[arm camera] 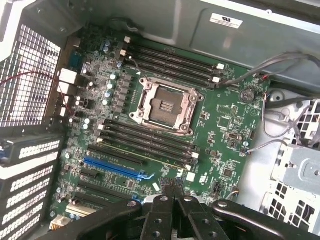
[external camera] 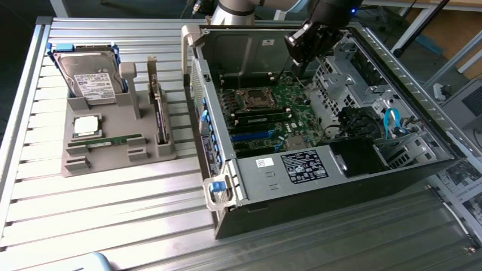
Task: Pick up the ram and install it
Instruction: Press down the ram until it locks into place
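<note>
The gripper (arm camera: pixel 173 192) sits nearest the wrist camera, fingers (arm camera: pixel 167 189) pressed together and empty, hanging over the motherboard (arm camera: pixel 225 135) with its bare CPU socket (arm camera: pixel 166 106) and the empty memory slots (arm camera: pixel 145 142) beside it. In the exterior view the gripper (external camera: pixel 305 66) hangs inside the open case (external camera: pixel 226 186) at about one o'clock, while the ram (external camera: pixel 105 140) stands on its long edge in the grey holder (external camera: pixel 113 164) at nine o'clock, just below the processor (external camera: pixel 85 125) and hard drive (external camera: pixel 88 79).
</note>
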You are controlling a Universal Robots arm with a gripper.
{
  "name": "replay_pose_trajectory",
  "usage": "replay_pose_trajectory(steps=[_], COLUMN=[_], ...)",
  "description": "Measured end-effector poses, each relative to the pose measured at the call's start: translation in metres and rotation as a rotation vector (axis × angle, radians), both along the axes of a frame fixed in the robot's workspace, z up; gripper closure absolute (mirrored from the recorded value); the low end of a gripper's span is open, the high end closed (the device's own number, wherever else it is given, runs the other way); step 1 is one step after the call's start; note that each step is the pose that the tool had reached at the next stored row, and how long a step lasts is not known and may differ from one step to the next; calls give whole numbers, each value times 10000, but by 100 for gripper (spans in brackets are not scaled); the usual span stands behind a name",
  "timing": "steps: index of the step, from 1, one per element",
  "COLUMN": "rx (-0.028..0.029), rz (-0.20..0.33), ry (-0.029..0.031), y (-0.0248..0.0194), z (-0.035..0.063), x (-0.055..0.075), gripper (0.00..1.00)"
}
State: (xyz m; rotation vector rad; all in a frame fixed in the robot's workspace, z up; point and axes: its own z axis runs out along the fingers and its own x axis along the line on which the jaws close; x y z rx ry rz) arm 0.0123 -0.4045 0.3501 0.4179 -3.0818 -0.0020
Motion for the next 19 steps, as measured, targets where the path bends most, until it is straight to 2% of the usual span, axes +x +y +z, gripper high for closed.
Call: replay_pose_trajectory(steps=[13, 19], rx=[0, 0], rz=[-740, -1249], ry=[0, 0], y=[0, 0], z=[-1, -1], x=[-1, -1], gripper=[89, 89])
